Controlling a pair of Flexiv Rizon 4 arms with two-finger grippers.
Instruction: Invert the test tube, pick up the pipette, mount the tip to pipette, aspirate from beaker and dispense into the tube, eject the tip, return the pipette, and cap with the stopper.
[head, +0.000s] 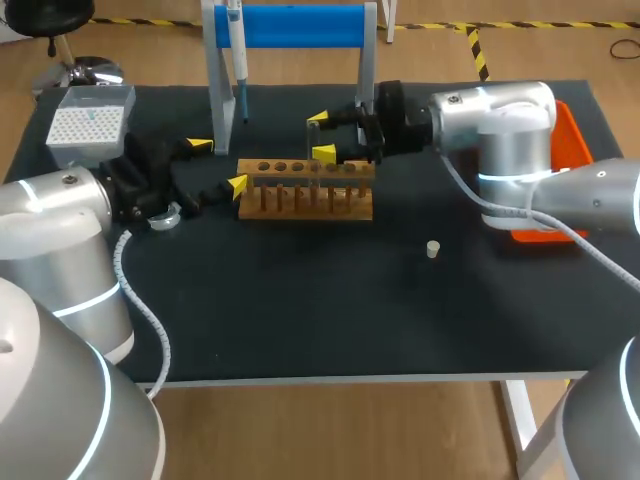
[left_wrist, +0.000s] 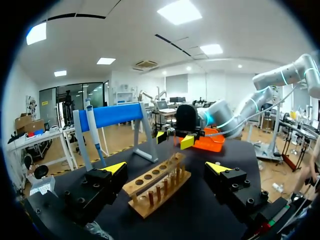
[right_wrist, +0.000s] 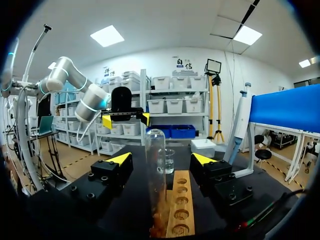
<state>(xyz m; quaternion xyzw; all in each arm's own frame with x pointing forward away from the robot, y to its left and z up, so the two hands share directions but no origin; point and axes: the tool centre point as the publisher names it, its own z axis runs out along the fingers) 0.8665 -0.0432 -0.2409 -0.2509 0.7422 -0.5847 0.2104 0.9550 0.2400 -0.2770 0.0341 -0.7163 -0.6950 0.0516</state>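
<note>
Test tube (right_wrist: 156, 165) stands dome-up in rack (head: 305, 190); right gripper (head: 321, 136) straddles it, jaws apart, likely for inverting. Left gripper (head: 218, 165) gapes at rack's left end.

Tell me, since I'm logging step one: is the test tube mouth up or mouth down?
Mouth down: the test tube stands in the wooden rack, rounded closed end on top.

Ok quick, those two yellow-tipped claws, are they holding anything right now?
Left gripper: open, holding nothing, at the end of the wooden rack.
Right gripper: open, with the glass tube between its fingers but not gripped.
</note>
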